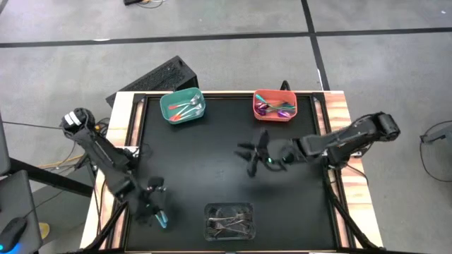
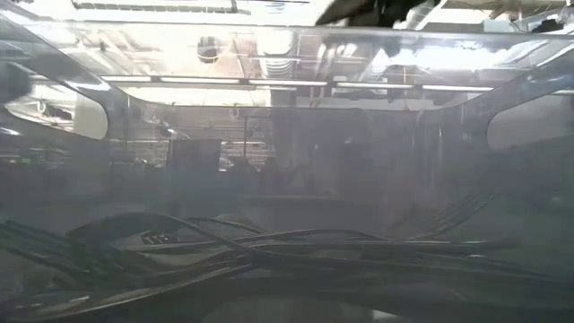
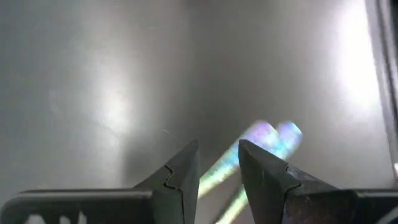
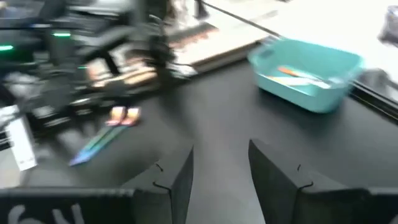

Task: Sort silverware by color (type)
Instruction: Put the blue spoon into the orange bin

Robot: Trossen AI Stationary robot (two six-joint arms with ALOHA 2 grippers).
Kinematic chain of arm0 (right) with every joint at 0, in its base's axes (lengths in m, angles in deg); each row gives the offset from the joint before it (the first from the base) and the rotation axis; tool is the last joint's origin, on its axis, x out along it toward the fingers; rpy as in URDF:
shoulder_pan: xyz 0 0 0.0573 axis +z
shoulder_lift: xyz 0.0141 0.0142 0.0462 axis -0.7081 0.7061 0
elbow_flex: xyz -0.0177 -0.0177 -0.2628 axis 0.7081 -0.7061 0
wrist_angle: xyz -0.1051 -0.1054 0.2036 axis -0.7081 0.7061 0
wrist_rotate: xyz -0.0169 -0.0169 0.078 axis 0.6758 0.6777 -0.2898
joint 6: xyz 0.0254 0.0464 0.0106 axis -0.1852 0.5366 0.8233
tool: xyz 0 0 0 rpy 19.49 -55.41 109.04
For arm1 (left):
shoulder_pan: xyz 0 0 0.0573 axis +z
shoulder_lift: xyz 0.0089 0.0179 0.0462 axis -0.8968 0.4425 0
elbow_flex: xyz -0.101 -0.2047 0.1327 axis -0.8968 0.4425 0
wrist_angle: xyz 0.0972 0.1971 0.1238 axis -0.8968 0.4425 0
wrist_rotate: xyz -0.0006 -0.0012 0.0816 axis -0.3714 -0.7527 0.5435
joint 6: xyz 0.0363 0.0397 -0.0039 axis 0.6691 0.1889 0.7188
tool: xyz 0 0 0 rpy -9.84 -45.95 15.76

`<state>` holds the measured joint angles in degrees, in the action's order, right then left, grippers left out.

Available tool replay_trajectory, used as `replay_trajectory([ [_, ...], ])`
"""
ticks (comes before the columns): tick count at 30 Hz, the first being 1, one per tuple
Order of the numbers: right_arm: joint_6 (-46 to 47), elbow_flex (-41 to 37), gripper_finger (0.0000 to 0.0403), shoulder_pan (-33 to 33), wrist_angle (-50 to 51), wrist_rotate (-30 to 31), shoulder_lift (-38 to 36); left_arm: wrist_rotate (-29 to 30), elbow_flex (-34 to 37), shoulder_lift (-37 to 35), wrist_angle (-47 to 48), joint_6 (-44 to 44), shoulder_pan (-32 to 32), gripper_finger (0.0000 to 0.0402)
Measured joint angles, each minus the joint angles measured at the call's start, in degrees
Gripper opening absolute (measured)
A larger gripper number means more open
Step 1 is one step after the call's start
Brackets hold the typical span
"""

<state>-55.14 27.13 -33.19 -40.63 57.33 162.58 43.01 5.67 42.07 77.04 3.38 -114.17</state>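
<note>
My left gripper (image 1: 157,210) is near the table's front left corner, at two iridescent pieces of silverware (image 3: 273,134) lying side by side; the right wrist view shows both pieces too. My right gripper (image 1: 253,152) hovers open over the black table right of centre, with nothing between its fingers (image 4: 221,152). A teal bin (image 1: 182,106) at the far edge holds several pieces of silverware. A coral bin (image 1: 275,104) beside it holds purple and pink ones. My left gripper holds its two fingers apart over the silverware pieces. The fingers come steeply from above. The shiny ends stick out past the fingertips.
A clear plastic tray (image 1: 229,220) of dull grey cutlery stands at the front edge and fills the low view (image 2: 269,251). A black box (image 1: 159,77) lies beyond the table's far left corner. Bare black mat (image 1: 205,162) lies between the arms.
</note>
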Motion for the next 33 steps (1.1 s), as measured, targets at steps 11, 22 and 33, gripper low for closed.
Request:
replay_trajectory([
  [11, -3.18, 0.00, 0.0167, 8.12, -2.27, 9.50, 0.02, 5.91, 3.93, 0.00, 4.41, 7.43, -8.07, 0.0100],
  [22, -3.11, 0.01, 0.0167, 7.00, -2.02, 9.45, 0.02, 2.10, 10.67, -0.02, -0.67, 5.37, -7.96, 0.0094],
  [33, -1.76, 0.00, 0.0167, 7.00, -2.05, 9.41, 0.02, 7.35, 10.86, 0.07, -0.02, 3.46, -6.80, 0.0005],
])
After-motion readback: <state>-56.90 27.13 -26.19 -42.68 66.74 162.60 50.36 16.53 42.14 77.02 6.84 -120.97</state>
